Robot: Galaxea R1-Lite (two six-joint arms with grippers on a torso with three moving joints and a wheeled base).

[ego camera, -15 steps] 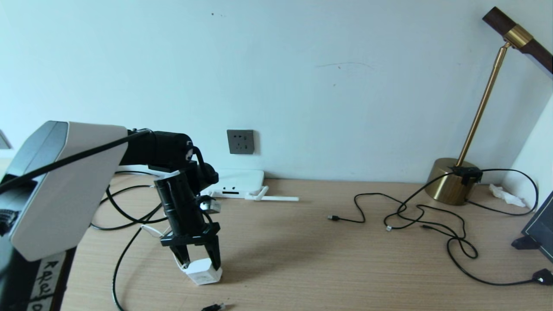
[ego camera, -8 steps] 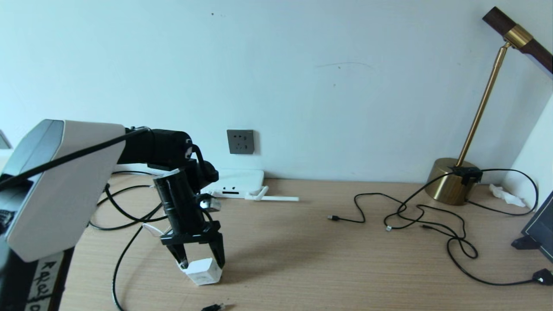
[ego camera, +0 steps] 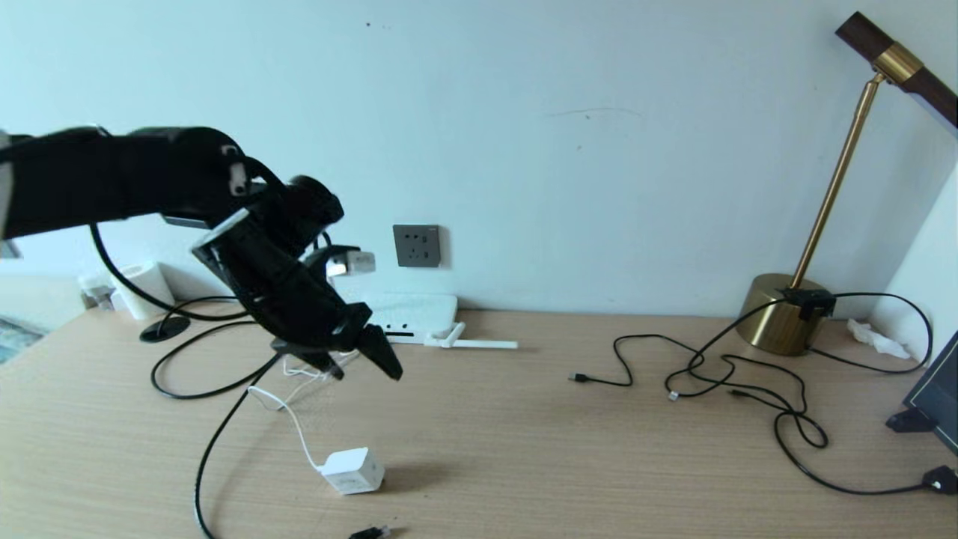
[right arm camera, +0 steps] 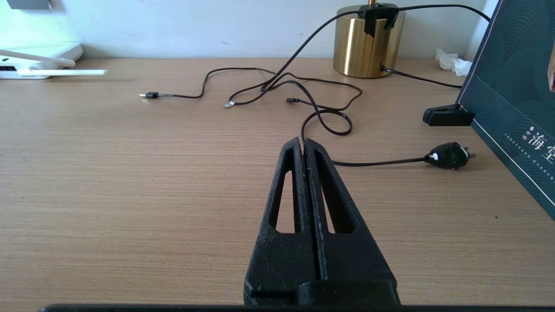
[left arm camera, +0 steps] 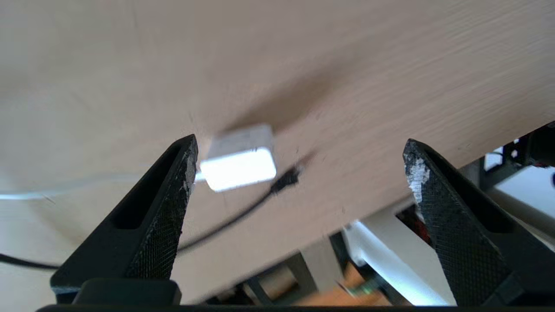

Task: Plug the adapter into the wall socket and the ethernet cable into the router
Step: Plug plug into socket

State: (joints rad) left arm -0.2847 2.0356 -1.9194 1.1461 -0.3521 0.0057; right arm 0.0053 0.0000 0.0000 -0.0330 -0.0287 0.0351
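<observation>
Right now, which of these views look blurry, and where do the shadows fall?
Left wrist view: smeared; the adapter and table are soft, a dark shadow streak beyond the adapter. Head view: sharp; the adapter casts a soft shadow toward the lamp side. Right wrist view: crisp, with the router washed out by bright light.

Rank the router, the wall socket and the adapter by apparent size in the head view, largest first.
1. router, partly hidden behind the left arm
2. adapter and wall socket: these look about alike, and the adapter lies nearer the camera, so no ranking between them.
</observation>
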